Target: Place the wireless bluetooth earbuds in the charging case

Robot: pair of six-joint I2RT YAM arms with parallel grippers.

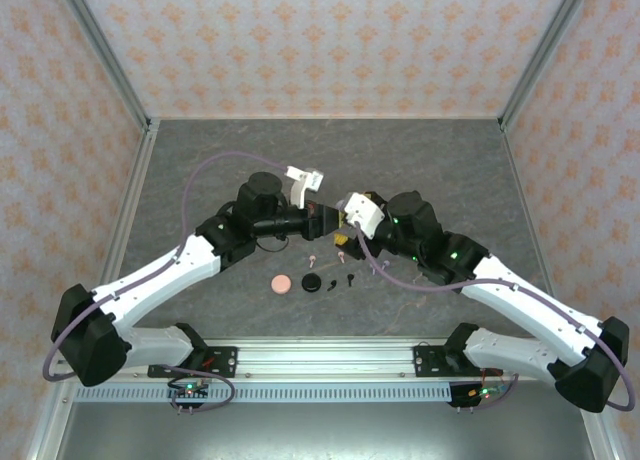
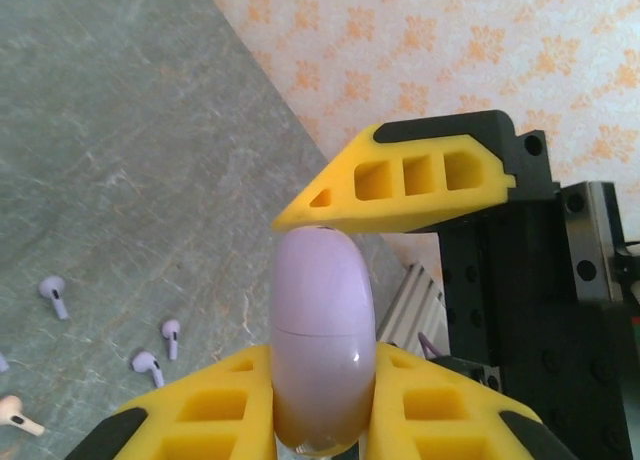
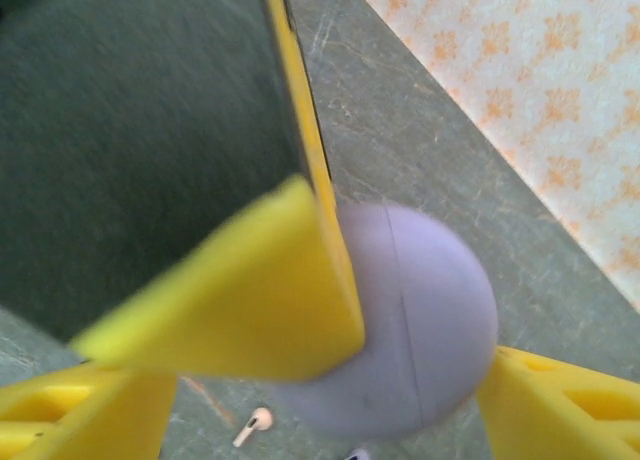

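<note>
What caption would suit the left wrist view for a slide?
Left pincer clamps a lavender case edge-on, loose earbuds lying on the table below.

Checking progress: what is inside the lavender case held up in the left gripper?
Nothing inside shows: the lavender case, pinched by the left gripper, is closed along its seam. Several lavender earbuds lie loose on the table.

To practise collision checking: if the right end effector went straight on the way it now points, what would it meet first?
Probably the rounded lavender plastic charging case, ahead between its fingers, gripped by the left end effector; depth is unclear.
</note>
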